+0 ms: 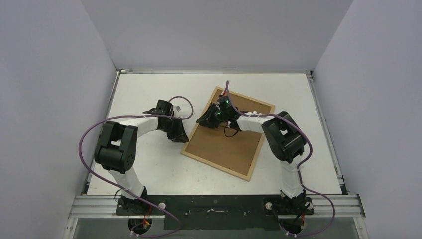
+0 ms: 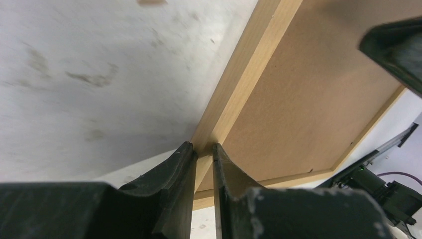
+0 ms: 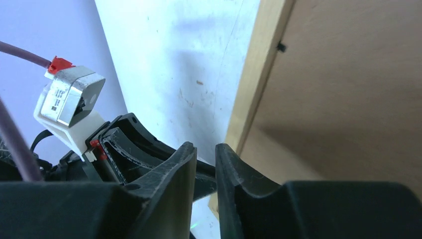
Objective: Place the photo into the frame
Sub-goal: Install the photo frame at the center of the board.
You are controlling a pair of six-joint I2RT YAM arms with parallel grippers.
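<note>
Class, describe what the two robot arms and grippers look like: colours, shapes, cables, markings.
Both the left arm and right arm have chunky black joints and white links. A purple cable loops along each. The left gripper and right gripper have curved black fingers. A green light glows on the right wrist.

place: probably a robot lab cell | signs: plain walls (image 1: 50,74) boxing a white table (image 1: 149,167); two arms (image 1: 119,144) bolted to a metal rail (image 1: 94,205); purple cables (image 1: 82,149); wrist camera (image 3: 69,99)
</note>
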